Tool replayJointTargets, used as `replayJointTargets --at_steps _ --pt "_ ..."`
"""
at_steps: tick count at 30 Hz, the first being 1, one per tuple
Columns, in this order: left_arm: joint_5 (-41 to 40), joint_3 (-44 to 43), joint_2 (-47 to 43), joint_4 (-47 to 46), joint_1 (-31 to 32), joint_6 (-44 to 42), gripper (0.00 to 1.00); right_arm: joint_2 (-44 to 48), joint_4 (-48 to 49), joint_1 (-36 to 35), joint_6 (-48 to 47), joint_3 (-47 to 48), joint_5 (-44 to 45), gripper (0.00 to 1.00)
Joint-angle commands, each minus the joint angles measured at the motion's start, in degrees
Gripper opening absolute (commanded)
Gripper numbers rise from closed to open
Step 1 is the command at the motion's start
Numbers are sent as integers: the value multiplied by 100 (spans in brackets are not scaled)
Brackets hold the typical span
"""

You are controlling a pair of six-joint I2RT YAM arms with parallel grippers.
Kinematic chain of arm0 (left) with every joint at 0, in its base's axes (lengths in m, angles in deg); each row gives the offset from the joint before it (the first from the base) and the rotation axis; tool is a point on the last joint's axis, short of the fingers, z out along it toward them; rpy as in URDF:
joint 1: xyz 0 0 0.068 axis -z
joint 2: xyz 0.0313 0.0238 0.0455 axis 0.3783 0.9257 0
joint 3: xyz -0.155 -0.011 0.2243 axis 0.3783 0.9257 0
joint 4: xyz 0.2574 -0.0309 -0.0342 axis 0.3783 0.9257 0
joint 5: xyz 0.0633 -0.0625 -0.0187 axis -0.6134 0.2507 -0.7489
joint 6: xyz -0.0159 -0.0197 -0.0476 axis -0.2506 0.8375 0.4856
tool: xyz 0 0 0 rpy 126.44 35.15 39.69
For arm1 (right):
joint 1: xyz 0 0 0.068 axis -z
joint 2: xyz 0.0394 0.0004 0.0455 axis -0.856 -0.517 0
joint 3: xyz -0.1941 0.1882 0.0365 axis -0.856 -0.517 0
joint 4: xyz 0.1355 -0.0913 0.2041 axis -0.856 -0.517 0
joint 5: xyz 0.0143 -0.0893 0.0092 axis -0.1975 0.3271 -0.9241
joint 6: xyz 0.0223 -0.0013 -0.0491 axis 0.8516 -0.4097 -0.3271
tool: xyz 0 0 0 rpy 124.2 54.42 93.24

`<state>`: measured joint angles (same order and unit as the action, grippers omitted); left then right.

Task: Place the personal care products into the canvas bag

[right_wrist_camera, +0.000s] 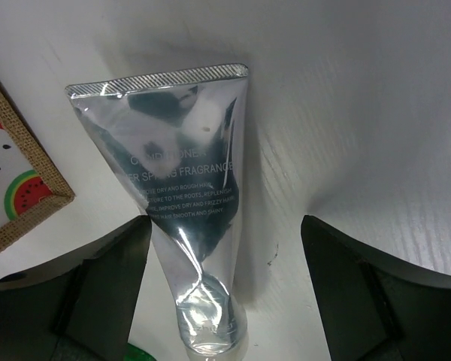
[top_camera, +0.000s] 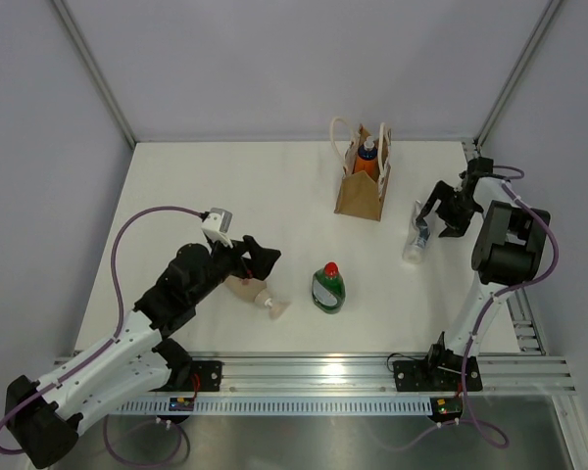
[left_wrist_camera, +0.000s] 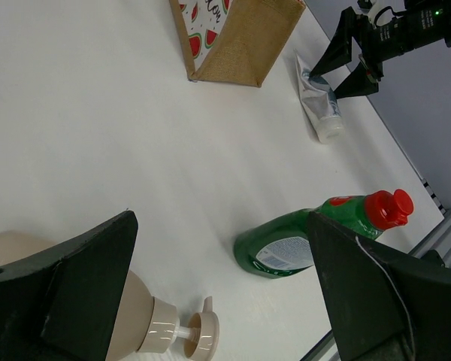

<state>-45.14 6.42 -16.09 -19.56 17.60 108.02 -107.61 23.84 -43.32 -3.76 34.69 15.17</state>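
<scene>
Right gripper point(top_camera: 441, 213): jaws wide apart, empty, poised over the silver squeeze tube point(right_wrist_camera: 192, 203), which lies just beside the canvas bag point(top_camera: 361, 196). Left gripper point(top_camera: 259, 258): jaws wide apart, empty, over the toppled beige pump bottle point(left_wrist_camera: 146, 320). Green bottle point(top_camera: 327, 289): near the pump. Orange bottle point(top_camera: 368, 160): inside the bag.

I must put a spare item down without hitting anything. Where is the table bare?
The far-left quarter, left of the canvas bag and beyond the left gripper, is bare. Crowded: the near middle with the beige pump bottle and green bottle, and the strip between bag and squeeze tube.
</scene>
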Motion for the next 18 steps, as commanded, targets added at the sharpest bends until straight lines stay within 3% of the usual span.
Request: replayJointTargets --at_steps 1,8,15,18 --pt "-117 -15 12 -346 -11 66 99 17 -189 -210 -63 128 -73 88" --pt "-73 47 12 -399 -11 84 99 -149 -276 -439 -2 400 304 88" --pt "-29 214 30 -635 -11 198 99 -352 -426 -623 -55 515 787 80" --pt "-2 223 56 -671 -11 216 99 -387 -444 -693 -55 498 928 72"
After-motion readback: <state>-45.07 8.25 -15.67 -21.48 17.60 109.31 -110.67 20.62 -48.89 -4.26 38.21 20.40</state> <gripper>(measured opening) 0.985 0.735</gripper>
